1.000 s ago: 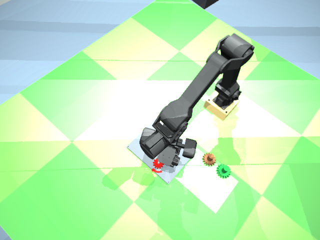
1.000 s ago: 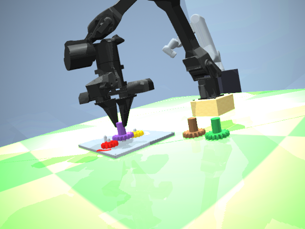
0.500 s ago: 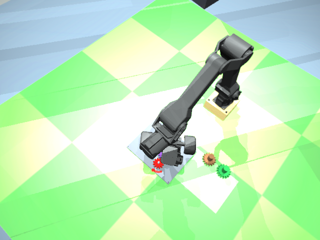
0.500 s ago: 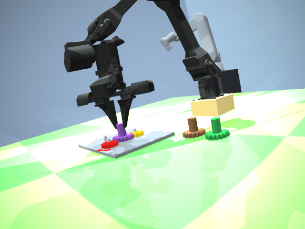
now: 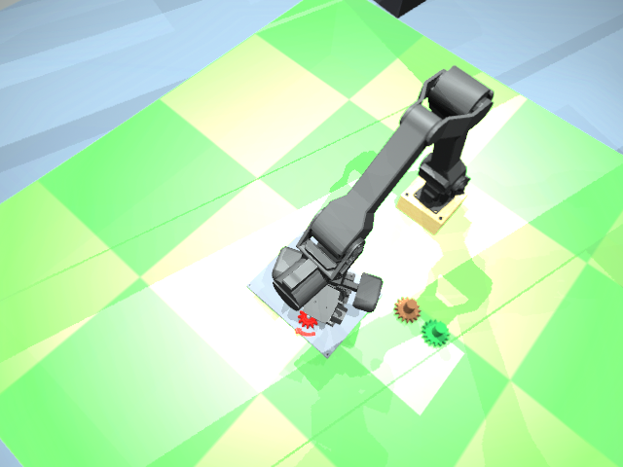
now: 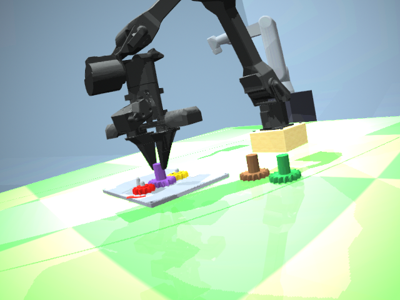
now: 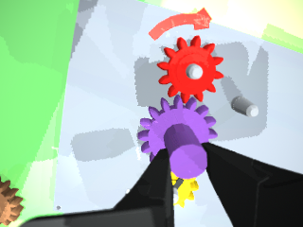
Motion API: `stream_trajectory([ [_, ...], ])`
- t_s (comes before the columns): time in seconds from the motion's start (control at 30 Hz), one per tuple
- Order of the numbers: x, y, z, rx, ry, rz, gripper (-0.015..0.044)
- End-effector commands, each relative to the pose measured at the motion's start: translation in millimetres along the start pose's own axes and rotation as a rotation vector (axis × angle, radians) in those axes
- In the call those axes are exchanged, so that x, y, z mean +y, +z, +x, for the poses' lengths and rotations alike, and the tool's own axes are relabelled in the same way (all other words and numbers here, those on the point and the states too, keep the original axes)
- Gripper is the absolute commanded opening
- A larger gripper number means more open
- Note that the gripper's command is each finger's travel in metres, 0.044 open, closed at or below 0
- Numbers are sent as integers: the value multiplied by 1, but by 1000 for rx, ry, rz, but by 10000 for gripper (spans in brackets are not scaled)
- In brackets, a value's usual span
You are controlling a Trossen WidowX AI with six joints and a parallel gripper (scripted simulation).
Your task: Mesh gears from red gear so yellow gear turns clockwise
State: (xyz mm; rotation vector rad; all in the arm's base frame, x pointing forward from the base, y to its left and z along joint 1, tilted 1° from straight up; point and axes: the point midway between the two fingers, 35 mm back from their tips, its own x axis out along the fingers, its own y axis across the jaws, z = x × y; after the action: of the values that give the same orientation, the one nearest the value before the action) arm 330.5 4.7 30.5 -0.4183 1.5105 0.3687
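The fingers [image 6: 159, 161] are clamped on the upright stem of the purple gear [image 6: 161, 180] [image 7: 178, 124], which is over the grey board [image 5: 327, 346] [image 6: 194, 190] [image 7: 99, 113] between the red gear [image 5: 307, 320] [image 6: 144, 189] [image 7: 190, 69] and the yellow gear [image 6: 180, 174] [image 7: 187, 190]. In the wrist view the purple gear's teeth reach the red gear's teeth, and its stem and the fingers hide part of the yellow gear; whether the purple gear sits fully flat I cannot tell. A bare peg [image 7: 245, 107] stands on the board to one side of the red and purple gears, touching neither. The red arrow [image 5: 305, 332] [image 6: 135, 196] [image 7: 180, 23] lies on the board beside the red gear. Off the board, the brown gear [image 5: 407, 309] [image 6: 254, 174] [image 7: 8, 202] and the green gear [image 5: 435, 333] [image 6: 284, 175] stand on the surface [image 5: 211, 326] [image 6: 206, 252], near each other, with their stems pointing up. The arm [image 5: 384, 165] [image 6: 240, 39] reaches from its wooden base block [image 5: 422, 216] [image 6: 268, 142] out over the board, and in the top view it covers the purple and yellow gears
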Motion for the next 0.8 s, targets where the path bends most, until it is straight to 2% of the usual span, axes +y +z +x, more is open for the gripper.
stream_trajectory([
  [0.0,0,0,-1,-1,-1,-5,105],
  [0.07,0,0,-3,-1,-1,-38,140],
  [0.2,0,1,-9,-1,-1,-70,140],
  [0.4,0,1,-44,-1,-1,-73,140],
  [0.5,0,1,-49,-1,-1,-73,140],
  [0.53,0,0,-43,5,3,-68,166],
  [0.67,2,-3,-88,5,3,-68,271],
  [0.77,2,-4,-90,5,3,-68,350],
])
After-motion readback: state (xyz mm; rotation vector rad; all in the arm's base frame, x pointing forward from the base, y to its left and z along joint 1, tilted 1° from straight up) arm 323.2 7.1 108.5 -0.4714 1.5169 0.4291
